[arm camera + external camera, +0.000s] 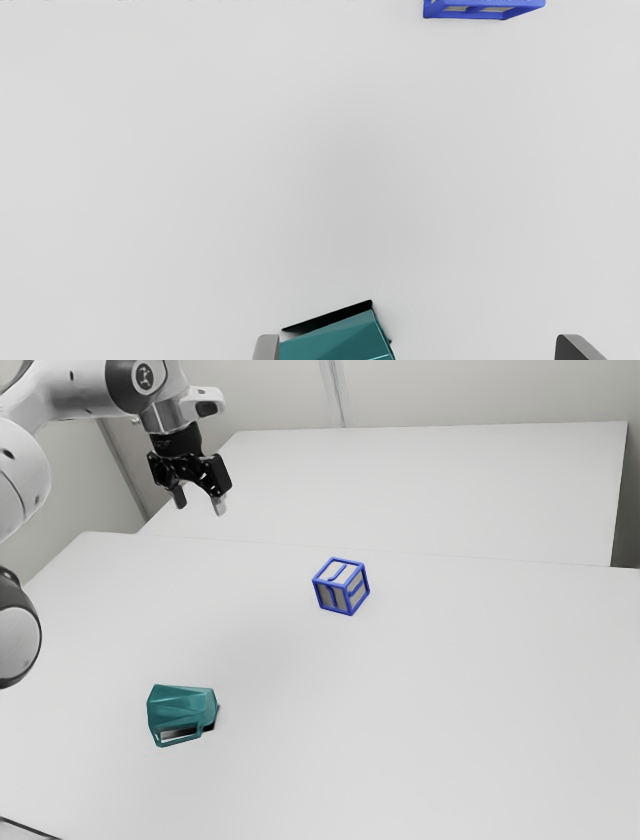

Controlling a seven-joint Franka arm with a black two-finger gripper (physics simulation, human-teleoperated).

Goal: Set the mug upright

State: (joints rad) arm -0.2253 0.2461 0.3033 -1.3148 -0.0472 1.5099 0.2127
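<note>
Claw (200, 506) is held open, empty, above tabletop (400, 710); mug (181, 706) is tipped on its side, cube (341, 588) at approx. 2 o'clock from it (ext. view). If faceted sides are pinched off-ctr, mug may be spun/dropped; handle (178, 741), at 6 o'clock, may be snagged.

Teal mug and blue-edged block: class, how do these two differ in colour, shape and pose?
Colour: the teal mug is teal all over its outside, while the blue-edged block has pale faces framed in blue.
Shape: the teal mug has a handle; the blue-edged block is a plain cube without one.
Pose: the teal mug lies on its side, whereas the blue-edged block sits flat on one face.
Shared: both rest on the white table.
</note>
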